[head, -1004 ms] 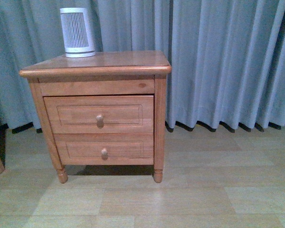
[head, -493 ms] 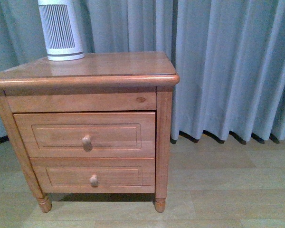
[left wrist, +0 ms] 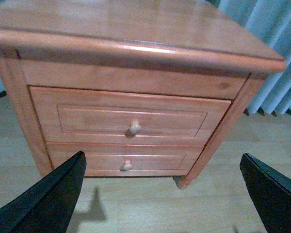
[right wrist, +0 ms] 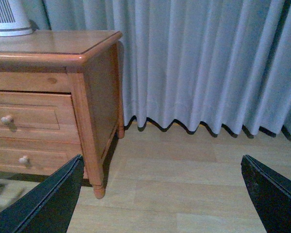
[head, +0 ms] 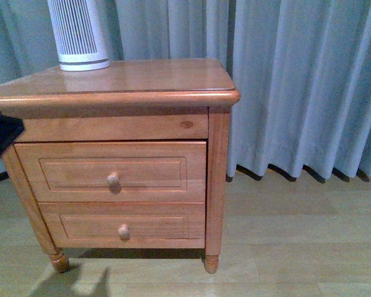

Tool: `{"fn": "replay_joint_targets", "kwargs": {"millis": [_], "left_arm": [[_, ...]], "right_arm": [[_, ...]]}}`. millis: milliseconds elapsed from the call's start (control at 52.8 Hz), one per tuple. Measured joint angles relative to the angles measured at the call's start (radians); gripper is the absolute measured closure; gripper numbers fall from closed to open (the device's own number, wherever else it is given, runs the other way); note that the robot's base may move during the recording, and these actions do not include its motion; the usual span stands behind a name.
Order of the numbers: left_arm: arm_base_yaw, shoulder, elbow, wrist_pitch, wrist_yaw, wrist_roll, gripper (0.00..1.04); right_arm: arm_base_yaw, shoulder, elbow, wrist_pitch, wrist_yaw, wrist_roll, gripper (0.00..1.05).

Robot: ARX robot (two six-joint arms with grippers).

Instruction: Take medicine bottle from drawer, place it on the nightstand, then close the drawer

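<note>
**Me:** Curtains (head: 297,80) hang behind the nightstand (head: 130,83), and both its drawers are shut. The drawer (head: 111,170) I want is the taller one, just under the nightstand's slab.

**Partner:** And the medicine bottle?

**Me:** Nowhere in sight; I judge it lies inside that drawer. On the nightstand stands only a ribbed white appliance (head: 77,34), at its back left.

**Partner:** Your fingers?

**Me:** Both pairs spread wide, holding nothing: left gripper (left wrist: 161,156) before the nightstand's front, facing the knob (left wrist: 135,127); right gripper (right wrist: 161,158) off the nightstand's right side.

**Partner:** What could go wrong?

**Me:** Two knobs sit one above the other; coming in low, I could pinch the lower knob (left wrist: 127,165) and open the wrong drawer. A round knob may also slip from a shallow pinch.
</note>
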Motion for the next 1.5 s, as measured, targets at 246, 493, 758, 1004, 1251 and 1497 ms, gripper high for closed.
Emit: {"fn": "replay_joint_targets", "kwargs": {"millis": [246, 493, 758, 1004, 1251, 1497], "left_arm": [[-0.009, 0.517, 0.154, 0.246, -0.065, 0.011, 0.06], [-0.037, 0.795, 0.362, 0.246, -0.105, 0.0, 0.06], [-0.084, 0.903, 0.539, 0.174, -0.112, 0.007, 0.06], [-0.087, 0.972, 0.652, 0.15, -0.119, 0.009, 0.06], [-0.077, 1.029, 0.703, 0.145, -0.119, 0.009, 0.06], [-0.063, 1.073, 0.746, 0.145, -0.115, 0.011, 0.06]], "right_arm": [[0.0, 0.0, 0.0, 0.0, 0.0, 0.0, 0.07], [0.0, 0.0, 0.0, 0.0, 0.0, 0.0, 0.07], [0.0, 0.0, 0.0, 0.0, 0.0, 0.0, 0.07], [0.0, 0.0, 0.0, 0.0, 0.0, 0.0, 0.07], [0.0, 0.0, 0.0, 0.0, 0.0, 0.0, 0.07], [0.0, 0.0, 0.0, 0.0, 0.0, 0.0, 0.07]]}}
